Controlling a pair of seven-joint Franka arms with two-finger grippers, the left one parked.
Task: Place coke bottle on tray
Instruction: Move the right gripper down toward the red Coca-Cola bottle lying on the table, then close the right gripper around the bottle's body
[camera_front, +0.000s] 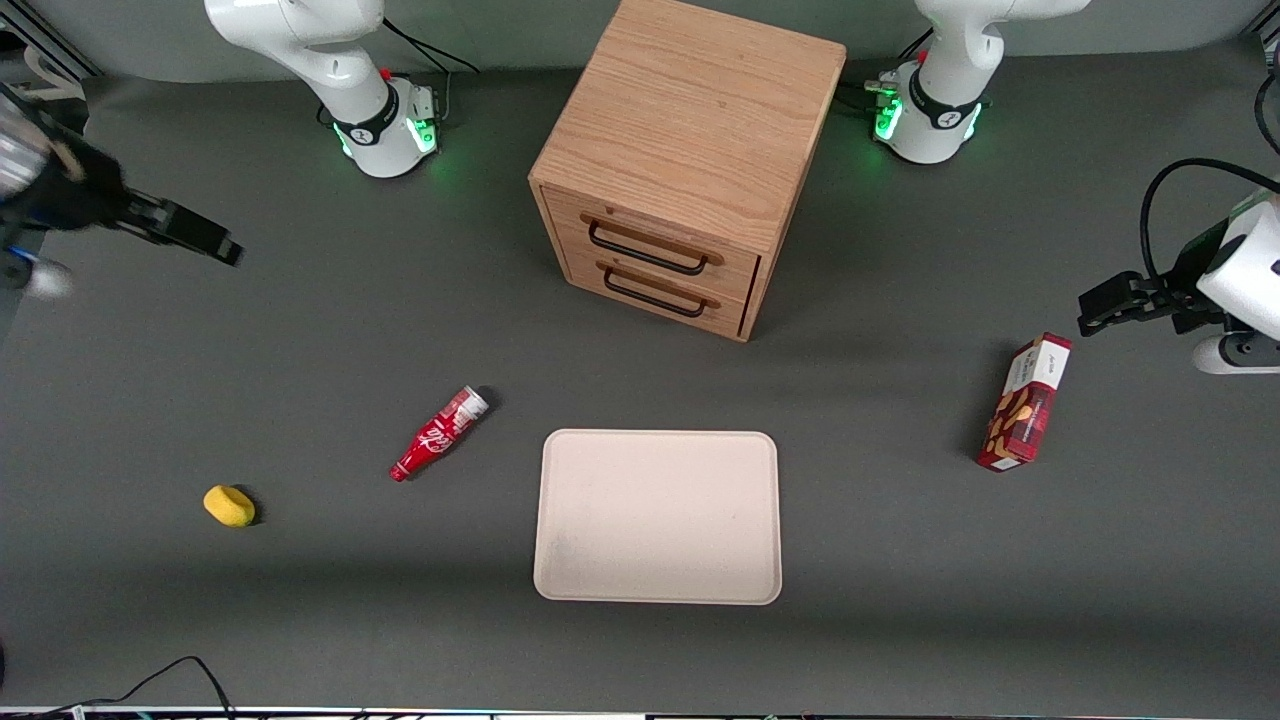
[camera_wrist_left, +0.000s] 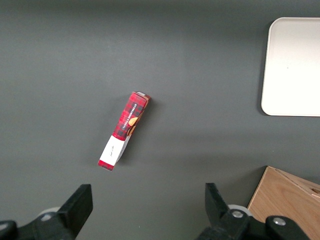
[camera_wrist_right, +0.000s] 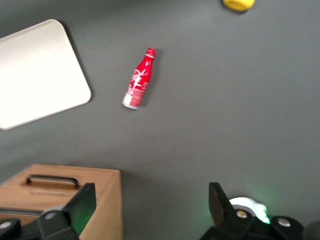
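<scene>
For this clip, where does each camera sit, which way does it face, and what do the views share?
Front view: high above the table, looking down on cabinet, tray, coke bottle; both arms show, gripper at the working arm's end.
Right wrist view: looks down past open fingers at the bottle lying on its side.
Left wrist view: looks down on snack box.
All three views show the tray.

The surface (camera_front: 300, 620) is a matt dark grey with a smooth, even look. The coke bottle (camera_front: 438, 434) has a glossy red finish and a silvery base. The tray (camera_front: 658, 516) is pale beige, matt and plain. The cabinet (camera_front: 690, 150) is light wood with visible grain and dark handles. The tool (camera_wrist_right: 150, 212), high above the surface, has matt black fingers spread apart.
</scene>
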